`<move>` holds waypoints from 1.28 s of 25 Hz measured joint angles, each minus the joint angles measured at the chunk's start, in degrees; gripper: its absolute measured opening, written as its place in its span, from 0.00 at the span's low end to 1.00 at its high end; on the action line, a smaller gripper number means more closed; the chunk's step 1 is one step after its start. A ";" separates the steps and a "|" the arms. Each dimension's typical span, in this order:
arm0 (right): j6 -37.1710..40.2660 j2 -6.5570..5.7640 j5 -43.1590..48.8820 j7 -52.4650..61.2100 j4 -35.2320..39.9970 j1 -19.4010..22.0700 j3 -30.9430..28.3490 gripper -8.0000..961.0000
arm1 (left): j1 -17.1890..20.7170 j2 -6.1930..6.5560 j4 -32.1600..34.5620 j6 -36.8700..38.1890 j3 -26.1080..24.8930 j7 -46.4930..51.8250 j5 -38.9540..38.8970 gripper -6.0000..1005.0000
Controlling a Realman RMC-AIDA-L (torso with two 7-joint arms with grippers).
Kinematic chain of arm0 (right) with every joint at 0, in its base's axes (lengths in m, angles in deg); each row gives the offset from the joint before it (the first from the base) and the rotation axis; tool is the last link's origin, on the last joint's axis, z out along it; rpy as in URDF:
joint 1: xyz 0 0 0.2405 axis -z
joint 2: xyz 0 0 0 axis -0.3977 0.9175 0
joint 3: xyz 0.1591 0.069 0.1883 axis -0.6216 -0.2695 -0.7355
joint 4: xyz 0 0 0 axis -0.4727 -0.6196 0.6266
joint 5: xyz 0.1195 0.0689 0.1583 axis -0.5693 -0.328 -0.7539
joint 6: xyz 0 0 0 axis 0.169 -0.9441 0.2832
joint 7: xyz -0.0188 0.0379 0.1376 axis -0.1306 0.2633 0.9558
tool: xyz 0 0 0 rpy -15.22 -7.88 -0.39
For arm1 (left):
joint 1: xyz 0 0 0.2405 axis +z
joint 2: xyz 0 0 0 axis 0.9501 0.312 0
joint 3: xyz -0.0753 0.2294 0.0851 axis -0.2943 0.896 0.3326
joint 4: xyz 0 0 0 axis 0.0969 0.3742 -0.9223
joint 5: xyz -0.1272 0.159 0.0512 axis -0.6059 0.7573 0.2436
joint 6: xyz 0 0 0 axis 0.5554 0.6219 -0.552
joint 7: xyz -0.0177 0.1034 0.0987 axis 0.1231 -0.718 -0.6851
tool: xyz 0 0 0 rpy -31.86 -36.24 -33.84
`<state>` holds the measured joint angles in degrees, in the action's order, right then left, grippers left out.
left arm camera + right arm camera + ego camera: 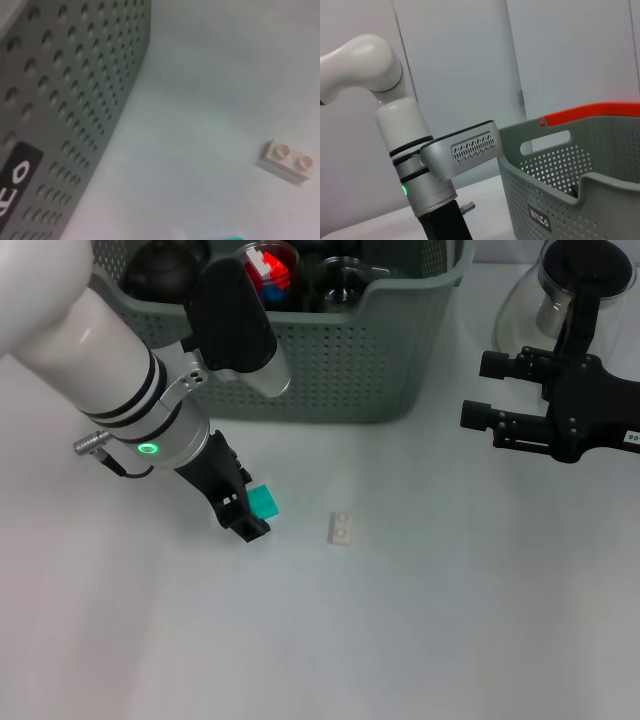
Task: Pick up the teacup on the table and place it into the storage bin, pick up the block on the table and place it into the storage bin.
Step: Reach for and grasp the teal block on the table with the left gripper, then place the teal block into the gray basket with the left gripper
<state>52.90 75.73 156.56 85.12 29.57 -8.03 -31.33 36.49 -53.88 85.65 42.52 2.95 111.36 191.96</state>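
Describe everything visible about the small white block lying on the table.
The white block is a small off-white plastic brick with two round studs on top. It lies flat, studs up, alone on the white table in front of the storage bin. Nothing touches it: the teal block and the left claw are beside it, apart.
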 joint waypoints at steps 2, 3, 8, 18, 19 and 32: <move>0.00 0.00 0.00 0.00 0.00 0.00 0.00 0.79 | 0.00 0.00 0.00 -0.08 0.03 0.09 0.32 0.70; 0.00 -0.01 0.00 0.00 0.00 0.00 0.00 0.79 | 0.00 -0.04 -0.11 -0.19 0.34 0.30 0.76 0.70; 0.01 -0.07 0.01 0.00 0.00 0.00 0.00 0.79 | 0.00 0.01 -0.63 -0.97 1.98 0.90 1.15 0.66; 0.01 -0.09 0.06 0.01 -0.08 0.27 0.00 0.79 | 0.00 0.03 -0.63 -1.98 2.32 2.05 1.36 0.41; 0.01 -0.09 0.06 0.01 -0.09 0.28 0.00 0.79 | 0.00 0.03 -0.48 -1.93 2.29 2.18 1.36 0.41; 0.45 -0.17 -0.01 0.01 -0.09 0.29 0.00 0.79 | 1.24 0.73 9.27 18.49 -20.53 -11.30 -8.92 0.41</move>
<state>53.35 75.57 156.55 85.13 29.48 -7.74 -31.34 37.72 -53.15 94.92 61.02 -17.58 100.06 183.03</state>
